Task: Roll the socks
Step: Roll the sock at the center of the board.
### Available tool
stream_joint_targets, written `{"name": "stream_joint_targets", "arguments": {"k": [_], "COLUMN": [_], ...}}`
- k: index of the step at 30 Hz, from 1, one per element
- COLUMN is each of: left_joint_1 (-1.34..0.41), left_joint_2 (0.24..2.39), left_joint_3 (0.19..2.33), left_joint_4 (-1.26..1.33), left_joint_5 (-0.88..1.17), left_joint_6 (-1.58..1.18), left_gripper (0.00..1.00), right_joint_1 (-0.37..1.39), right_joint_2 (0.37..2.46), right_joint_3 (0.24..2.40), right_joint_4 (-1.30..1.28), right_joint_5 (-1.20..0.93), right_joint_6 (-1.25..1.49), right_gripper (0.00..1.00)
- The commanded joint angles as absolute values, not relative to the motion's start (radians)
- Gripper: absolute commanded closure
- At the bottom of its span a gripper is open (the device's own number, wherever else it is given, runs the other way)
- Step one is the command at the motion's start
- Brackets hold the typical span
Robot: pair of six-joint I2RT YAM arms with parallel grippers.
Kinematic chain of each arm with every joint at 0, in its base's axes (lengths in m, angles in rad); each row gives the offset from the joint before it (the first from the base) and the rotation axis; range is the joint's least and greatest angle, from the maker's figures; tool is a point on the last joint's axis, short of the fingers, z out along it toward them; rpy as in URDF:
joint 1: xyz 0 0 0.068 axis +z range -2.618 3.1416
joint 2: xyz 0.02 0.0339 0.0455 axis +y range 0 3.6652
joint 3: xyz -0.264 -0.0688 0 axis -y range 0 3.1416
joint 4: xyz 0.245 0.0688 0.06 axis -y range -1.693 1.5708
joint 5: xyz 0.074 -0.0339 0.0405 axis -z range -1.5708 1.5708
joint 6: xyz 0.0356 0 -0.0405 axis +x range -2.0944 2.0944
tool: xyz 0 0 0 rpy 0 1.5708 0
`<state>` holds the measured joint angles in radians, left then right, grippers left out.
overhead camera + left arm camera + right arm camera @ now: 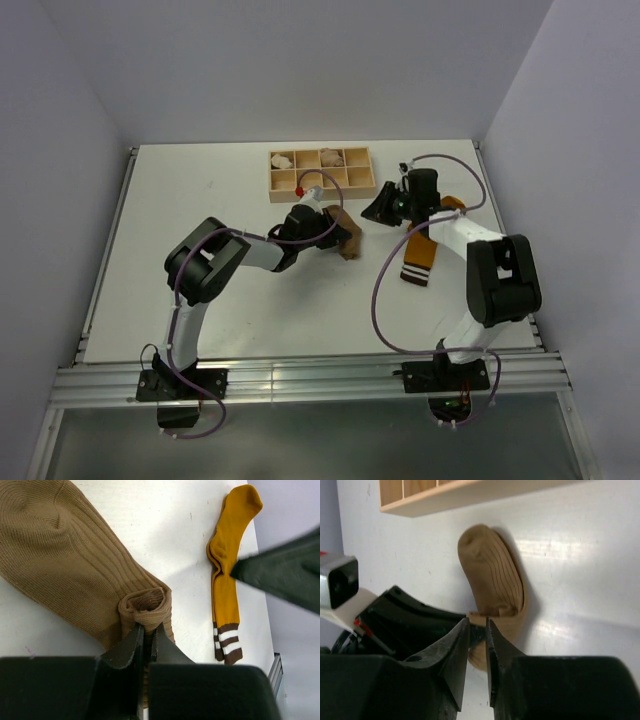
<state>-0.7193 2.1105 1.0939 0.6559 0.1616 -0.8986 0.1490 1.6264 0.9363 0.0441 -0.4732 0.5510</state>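
Note:
The tan-brown sock (349,241) lies near the table's middle, bunched at one end. My left gripper (147,628) is shut on the rolled, folded end of that sock (65,555), with ribbed fabric pinched between its jaws. The mustard-orange sock (422,252) lies flat to the right, its brown-and-white striped cuff (228,641) towards the near edge. My right gripper (477,624) hovers just right of the tan sock (492,575) and points at it. Its jaws stand a narrow gap apart with nothing between them. It shows in the top view (382,207) above the mustard sock's toe end.
A wooden compartment tray (320,197) stands behind the socks, with pale fabric bundles (331,156) in its back cells. Its front edge (435,495) is close behind the tan sock. The table's right edge runs just beyond the mustard sock.

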Motion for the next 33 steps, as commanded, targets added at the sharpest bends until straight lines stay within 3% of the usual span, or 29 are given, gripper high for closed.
{"name": "stream_joint_targets", "arguments": {"k": [1, 9, 22, 33], "left_joint_1": [-0.719, -0.719, -0.719, -0.726], "left_joint_2": [2.114, 2.115, 2.125, 2.186], "left_joint_3": [1.115, 1.127, 1.150, 1.196], "left_joint_4": [0.634, 0.617, 0.578, 0.690], "left_joint_5": [0.189, 0.199, 0.230, 0.471], "left_joint_6": [-0.851, -0.836, -0.805, -0.810], "left_gripper": [0.96, 0.96, 0.96, 0.95], "right_joint_1": [0.143, 0.184, 0.219, 0.236], "right_joint_2": [1.704, 1.874, 2.060, 2.143], "right_joint_3": [1.041, 1.199, 1.316, 1.365], "right_joint_4": [-0.055, -0.143, -0.182, -0.222], "right_joint_5": [-0.523, -0.584, -0.584, -0.574], "right_joint_6": [0.459, 0.413, 0.410, 0.422], "right_gripper": [0.74, 0.83, 0.85, 0.87]}}
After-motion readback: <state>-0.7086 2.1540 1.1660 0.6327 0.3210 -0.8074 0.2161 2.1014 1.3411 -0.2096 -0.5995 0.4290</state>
